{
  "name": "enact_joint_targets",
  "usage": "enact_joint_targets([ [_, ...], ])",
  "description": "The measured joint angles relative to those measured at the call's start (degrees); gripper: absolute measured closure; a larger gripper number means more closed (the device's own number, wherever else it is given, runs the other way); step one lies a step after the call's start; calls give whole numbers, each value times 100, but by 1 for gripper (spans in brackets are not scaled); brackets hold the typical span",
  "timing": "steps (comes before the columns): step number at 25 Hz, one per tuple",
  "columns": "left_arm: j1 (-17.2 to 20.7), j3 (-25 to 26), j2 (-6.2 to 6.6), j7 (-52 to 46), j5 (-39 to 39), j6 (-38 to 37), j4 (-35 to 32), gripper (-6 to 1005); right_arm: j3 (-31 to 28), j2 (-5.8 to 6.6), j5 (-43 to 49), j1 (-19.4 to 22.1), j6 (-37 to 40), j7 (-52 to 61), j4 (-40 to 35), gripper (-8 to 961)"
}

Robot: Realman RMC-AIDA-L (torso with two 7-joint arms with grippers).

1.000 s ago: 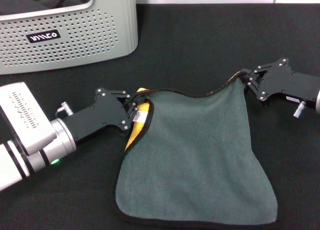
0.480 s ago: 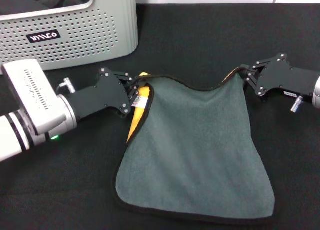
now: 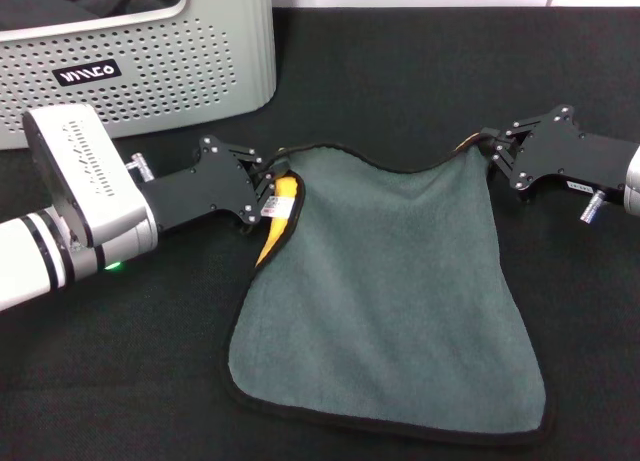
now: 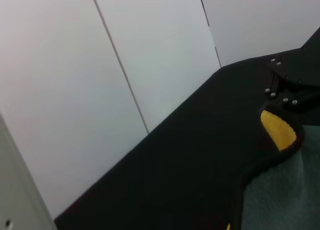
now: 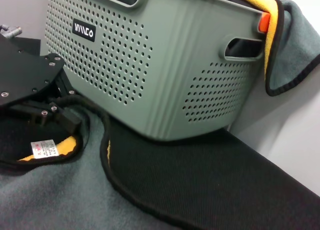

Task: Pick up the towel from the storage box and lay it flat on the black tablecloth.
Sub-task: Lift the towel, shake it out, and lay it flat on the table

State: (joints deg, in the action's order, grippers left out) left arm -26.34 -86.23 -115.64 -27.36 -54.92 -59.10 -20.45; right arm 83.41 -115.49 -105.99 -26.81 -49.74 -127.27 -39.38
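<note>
The towel (image 3: 390, 301) lies grey-green side up on the black tablecloth (image 3: 400, 71), its near part flat and its far edge sagging between my two grippers. My left gripper (image 3: 268, 193) is shut on the far left corner, where the yellow underside and white label (image 3: 272, 209) fold over. On the far right corner my right gripper (image 3: 492, 153) is shut as well. The storage box (image 3: 170, 71) stands at the far left. The right wrist view shows the box (image 5: 150, 65), the left gripper (image 5: 45, 113) and the towel (image 5: 60, 195). The left wrist view shows the right gripper (image 4: 285, 98) on a yellow corner.
Dark fabric (image 3: 90, 1) lies inside the box, and another grey-and-yellow towel (image 5: 285, 45) hangs over its far rim. White wall panels (image 4: 125, 65) rise behind the table. Bare black cloth stretches to the right of the box and beyond the towel.
Both grippers have moved away from me with their corners, the left one farther. The towel's near edge has slid a little along the cloth after them.
</note>
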Motion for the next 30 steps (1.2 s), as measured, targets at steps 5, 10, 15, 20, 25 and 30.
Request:
enact_joint_targets([
  [5,11,1,113,-834,-35,-43,-80,975,0,0,0,0,0,0,1,929],
  [10,-63,-26,246,-1656,-125,-154,-83,975,0,0,-2,1,0,0,1,929],
  [15,-381,-26,439,-3023,-957,-302,-168,975,-7,0,-1,1,0,0,-7,928],
  [20,-559,-12,490,-3786,-1873,-290,-427,975,-9,0,-9,1,0,-19,-18,927],
  [25,-522,33,607,-4411,-2528,-267,-1081,975,-30,8,-27,1,0,-29,-15,927],
  [30,-430,368,609,-4780,-3341,-254,-1650,974,-44,9,-34,1,7,-26,-4,926],
])
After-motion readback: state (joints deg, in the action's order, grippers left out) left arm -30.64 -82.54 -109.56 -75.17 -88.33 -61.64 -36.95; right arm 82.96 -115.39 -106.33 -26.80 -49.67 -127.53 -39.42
